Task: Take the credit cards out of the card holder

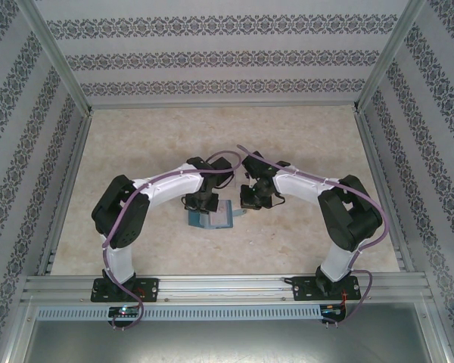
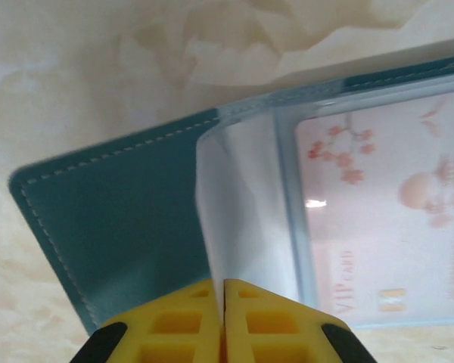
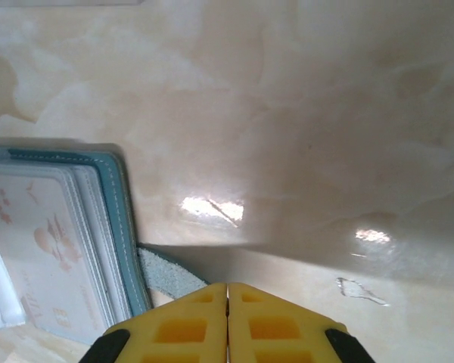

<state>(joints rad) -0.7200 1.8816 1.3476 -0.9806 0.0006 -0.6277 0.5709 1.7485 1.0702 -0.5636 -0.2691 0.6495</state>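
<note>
At the open card holder [image 1: 210, 217], left gripper [image 2: 224, 283] pinches a clear sleeve [image 2: 242, 212]; right gripper [image 3: 227, 286], pressed together, beside its strap tab [image 3: 166, 274].

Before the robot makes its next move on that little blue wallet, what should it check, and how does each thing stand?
1. The card holder lies open and flat on the table: ok.
2. The left gripper is shut on a clear sleeve: ok.
3. The right gripper holds the strap tab: cannot tell; it is shut, and the tab runs under one finger.
4. The VIP card is out of its sleeve: not ok, it sits inside.
</note>
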